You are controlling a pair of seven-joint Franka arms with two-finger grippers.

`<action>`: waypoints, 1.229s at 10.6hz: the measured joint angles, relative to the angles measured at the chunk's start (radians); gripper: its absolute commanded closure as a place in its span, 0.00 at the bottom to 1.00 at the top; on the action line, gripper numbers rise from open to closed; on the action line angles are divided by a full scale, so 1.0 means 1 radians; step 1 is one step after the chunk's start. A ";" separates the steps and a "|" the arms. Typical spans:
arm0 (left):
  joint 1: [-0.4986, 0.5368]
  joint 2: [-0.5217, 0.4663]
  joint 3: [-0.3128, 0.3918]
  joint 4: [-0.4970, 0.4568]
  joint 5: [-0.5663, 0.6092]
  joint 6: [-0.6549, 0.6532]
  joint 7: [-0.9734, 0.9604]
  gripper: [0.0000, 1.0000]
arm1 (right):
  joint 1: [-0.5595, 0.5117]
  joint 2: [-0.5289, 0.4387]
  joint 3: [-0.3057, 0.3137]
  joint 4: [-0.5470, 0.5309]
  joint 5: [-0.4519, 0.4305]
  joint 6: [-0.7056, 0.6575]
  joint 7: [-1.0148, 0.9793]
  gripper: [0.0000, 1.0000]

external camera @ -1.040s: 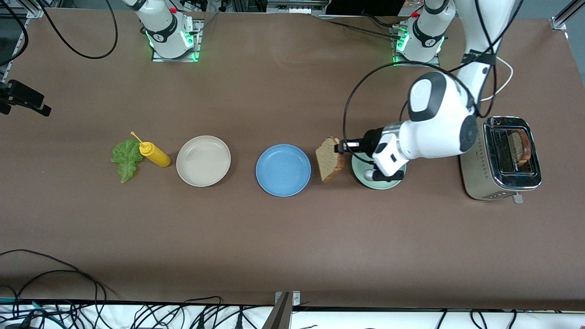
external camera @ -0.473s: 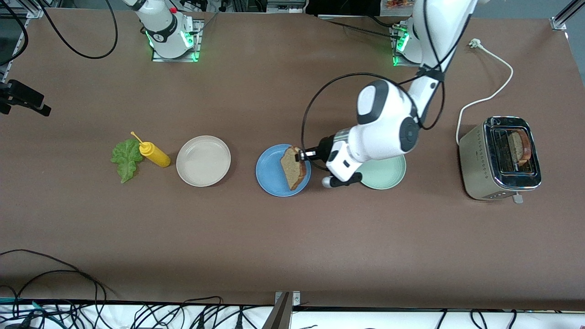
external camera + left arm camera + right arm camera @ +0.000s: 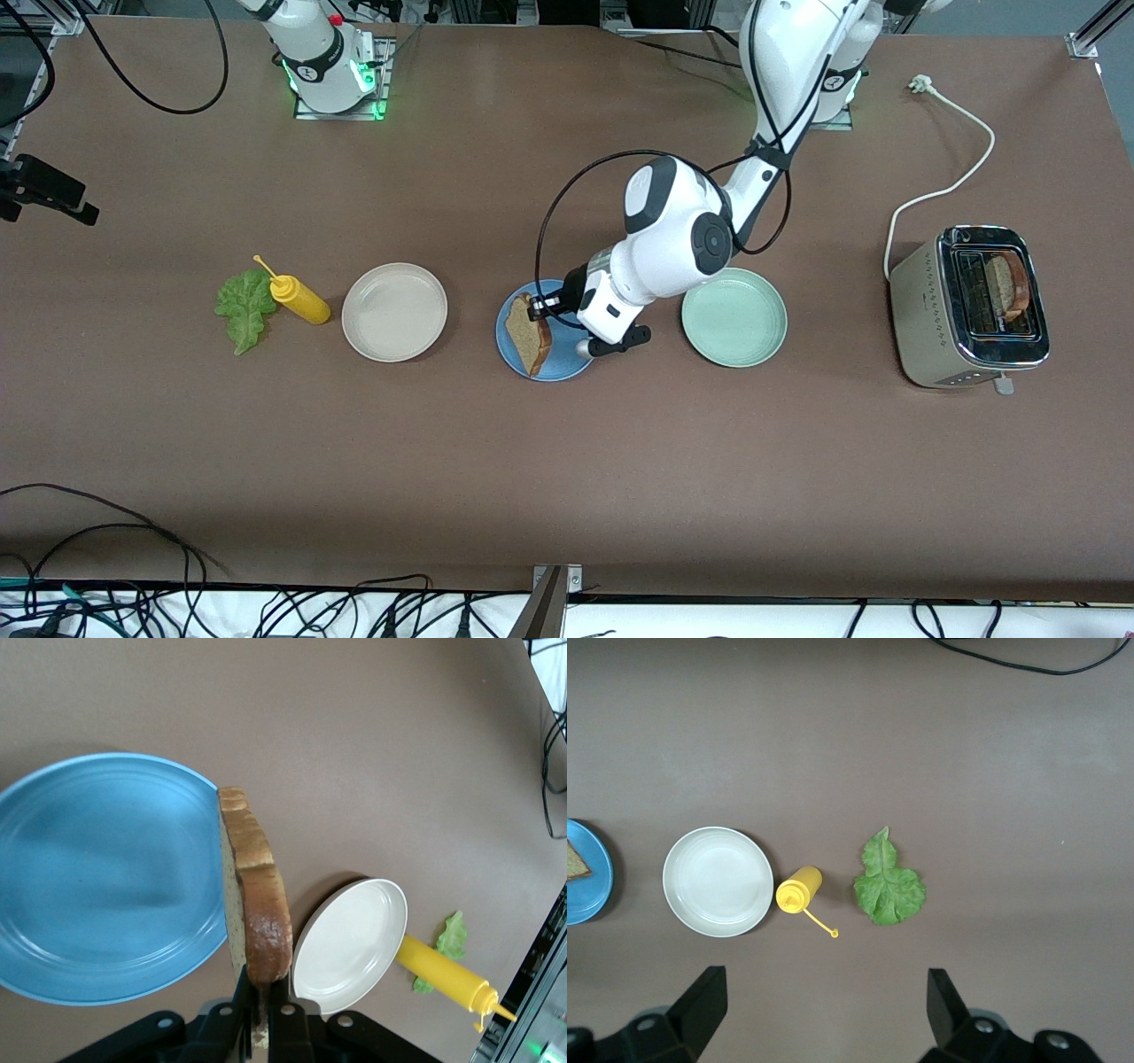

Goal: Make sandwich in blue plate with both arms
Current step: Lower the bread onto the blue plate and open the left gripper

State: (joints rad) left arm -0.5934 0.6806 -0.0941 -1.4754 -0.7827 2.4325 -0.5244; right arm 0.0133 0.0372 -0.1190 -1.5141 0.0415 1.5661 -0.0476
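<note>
left tool (image 3: 537,310) grasps bread slice (image 3: 528,344) over blue plate (image 3: 512,312) | right tool (image 3: 824,992) released, fingertips cut off

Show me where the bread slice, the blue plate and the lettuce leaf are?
bread slice (image 3: 528,341), front view, its brown face.
blue plate (image 3: 512,312), front view, bare rim.
lettuce leaf (image 3: 889,889), right wrist view, middle of the leaf.

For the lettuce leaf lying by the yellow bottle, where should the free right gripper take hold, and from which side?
Judging by its pose, from straight above: the lettuce leaf lies flat on the table. Pinch the ruffled edge away from the yellow bottle, which lies close beside it. The right gripper, open, hangs over that area.
</note>
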 measured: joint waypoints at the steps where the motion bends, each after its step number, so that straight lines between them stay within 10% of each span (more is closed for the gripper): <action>1: -0.011 0.007 0.000 0.002 0.000 0.010 -0.021 1.00 | 0.000 0.000 0.000 0.000 0.000 0.000 0.000 0.00; 13: -0.033 0.054 -0.013 0.001 0.000 0.010 -0.016 0.89 | 0.000 0.000 0.000 0.000 0.000 0.000 0.002 0.00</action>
State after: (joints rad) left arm -0.6264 0.7345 -0.1074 -1.4743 -0.7827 2.4422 -0.5409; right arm 0.0134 0.0372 -0.1189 -1.5141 0.0416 1.5661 -0.0455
